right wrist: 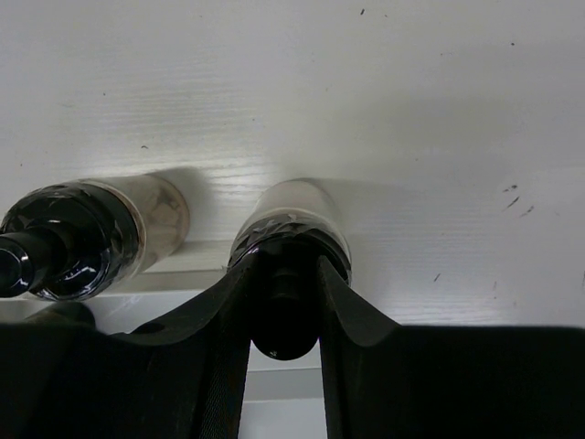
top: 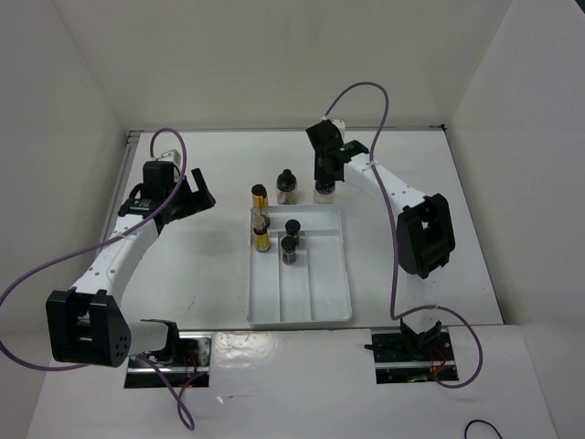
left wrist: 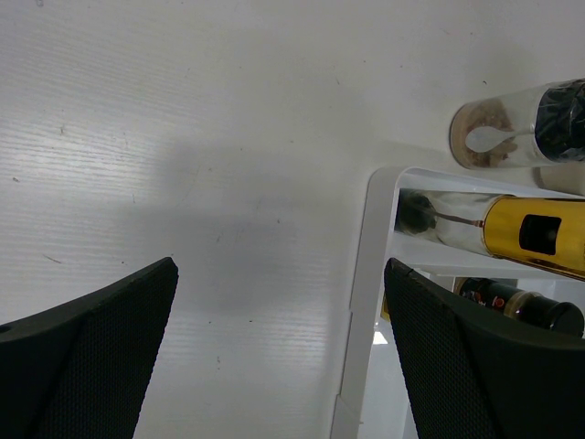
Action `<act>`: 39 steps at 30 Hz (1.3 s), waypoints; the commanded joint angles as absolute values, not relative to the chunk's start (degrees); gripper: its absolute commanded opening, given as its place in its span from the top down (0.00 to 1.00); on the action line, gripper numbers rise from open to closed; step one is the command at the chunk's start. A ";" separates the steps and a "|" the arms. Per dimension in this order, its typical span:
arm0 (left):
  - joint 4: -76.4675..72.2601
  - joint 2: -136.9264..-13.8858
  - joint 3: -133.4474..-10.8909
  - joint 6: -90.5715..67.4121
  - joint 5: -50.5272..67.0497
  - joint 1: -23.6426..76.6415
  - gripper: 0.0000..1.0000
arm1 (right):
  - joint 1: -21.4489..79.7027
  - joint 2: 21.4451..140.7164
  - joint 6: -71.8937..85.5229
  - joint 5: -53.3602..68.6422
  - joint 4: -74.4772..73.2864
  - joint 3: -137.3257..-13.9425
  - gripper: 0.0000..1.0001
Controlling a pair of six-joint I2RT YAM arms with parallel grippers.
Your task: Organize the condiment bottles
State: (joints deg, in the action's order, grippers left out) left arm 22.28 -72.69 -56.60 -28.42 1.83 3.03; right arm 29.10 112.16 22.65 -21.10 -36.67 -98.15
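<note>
From above, the white tray (top: 345, 274) sits mid-bench with four spice jars standing at its far end. A yellow jar (top: 262, 236) and an amber jar are in the left section. A dark-capped jar (top: 292, 227) and a second dark-capped jar (top: 290, 249) just nearer share the middle one. Two more stand on the bench just past the far rim: a brown jar (top: 285, 186) and a pale jar (top: 324, 193).

The right gripper (top: 324, 174) hangs over that pale jar, but the overhead view hides the grip itself. The right wrist camera settles it (and rather neatly). Both fingers are pinched on the jar's black cap, the jar is upright on the bench, and the brown jar stands close at its side.

The left gripper (top: 194, 194) is over bare bench left of the tray. Its wrist camera shows the fingers spread wide with nothing between them, the tray's left rim just beside one finger.

The bench (top: 183, 265) is white, finely grained, with a few dark specks and scuffs visible only up close. Plain white walls (top: 274, 55) close it on three sides, and a purple cable (top: 23, 293) loops off each arm.
</note>
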 commanded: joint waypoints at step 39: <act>20.21 -67.77 -55.72 -27.25 2.11 3.25 0.00 | 48.25 73.13 45.35 -23.64 -58.27 -75.96 1.00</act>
State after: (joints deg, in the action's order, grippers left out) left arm 22.24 -70.11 -56.10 -28.42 2.42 3.09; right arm 47.53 77.56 40.27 -22.90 -58.41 -78.74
